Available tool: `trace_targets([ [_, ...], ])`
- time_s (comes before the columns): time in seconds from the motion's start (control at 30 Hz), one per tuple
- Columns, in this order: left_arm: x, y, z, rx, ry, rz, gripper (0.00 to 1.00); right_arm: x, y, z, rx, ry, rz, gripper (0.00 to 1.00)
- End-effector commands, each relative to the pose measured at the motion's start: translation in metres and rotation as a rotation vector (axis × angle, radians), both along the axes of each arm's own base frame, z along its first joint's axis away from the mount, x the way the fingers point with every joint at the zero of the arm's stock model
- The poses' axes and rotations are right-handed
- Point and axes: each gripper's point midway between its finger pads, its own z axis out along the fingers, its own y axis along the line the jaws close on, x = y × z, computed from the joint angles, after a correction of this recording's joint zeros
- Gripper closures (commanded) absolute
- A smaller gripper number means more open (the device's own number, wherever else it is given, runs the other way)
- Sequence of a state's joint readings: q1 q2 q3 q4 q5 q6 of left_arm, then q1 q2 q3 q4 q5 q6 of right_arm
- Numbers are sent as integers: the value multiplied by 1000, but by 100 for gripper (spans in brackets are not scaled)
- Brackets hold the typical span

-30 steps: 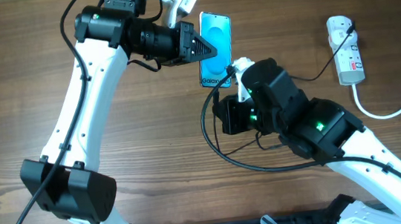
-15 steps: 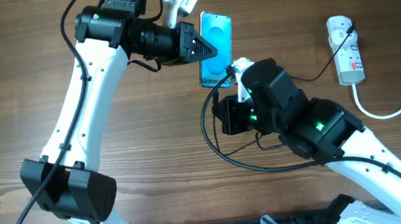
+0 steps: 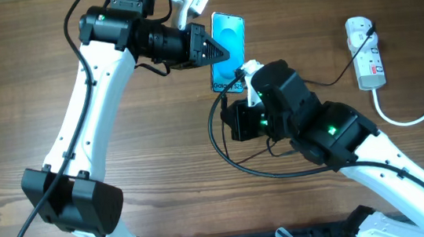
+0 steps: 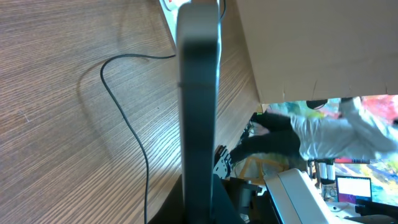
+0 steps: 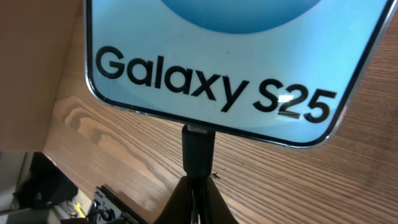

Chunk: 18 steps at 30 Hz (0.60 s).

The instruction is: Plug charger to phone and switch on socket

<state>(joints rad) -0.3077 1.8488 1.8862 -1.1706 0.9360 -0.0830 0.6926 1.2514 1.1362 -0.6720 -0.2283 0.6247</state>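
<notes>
Phone (image 3: 229, 38) sits pinched in the left jaws, screen up, while the right jaws grip the charger (image 5: 198, 152), its tip meeting the phone's lower edge.

Surface (image 3: 159, 140): brown wood grain, smooth, w/ a soft sheen. Phone (image 5: 211, 62) screen is glossy glass, a small glare spot on it; its edge looks dark & satin. Charger (image 5: 198, 149) tip & cable: matt black plastic. Socket (image 3: 367, 59): white plastic, semi-gloss. Arm shells (image 3: 84, 100): smooth white plastic.

One phone (image 3: 228, 42), one charger (image 5: 198, 149), one socket (image 3: 366, 55), two arms (image 3: 85, 108).
</notes>
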Motion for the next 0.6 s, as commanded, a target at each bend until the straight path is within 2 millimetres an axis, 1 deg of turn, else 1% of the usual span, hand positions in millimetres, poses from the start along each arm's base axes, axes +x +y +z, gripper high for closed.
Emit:
trace_targets([
  [0.0, -3, 0, 13, -10, -61, -17, 96, 3, 3, 8, 20, -8, 0, 95],
  [0.1, 1, 4, 7, 30, -73, 3, 96, 3, 3, 8, 18, -6, 0, 95],
  [0.57, 0, 3, 8, 20, -62, 0, 96, 3, 3, 8, 20, -8, 0, 95],
])
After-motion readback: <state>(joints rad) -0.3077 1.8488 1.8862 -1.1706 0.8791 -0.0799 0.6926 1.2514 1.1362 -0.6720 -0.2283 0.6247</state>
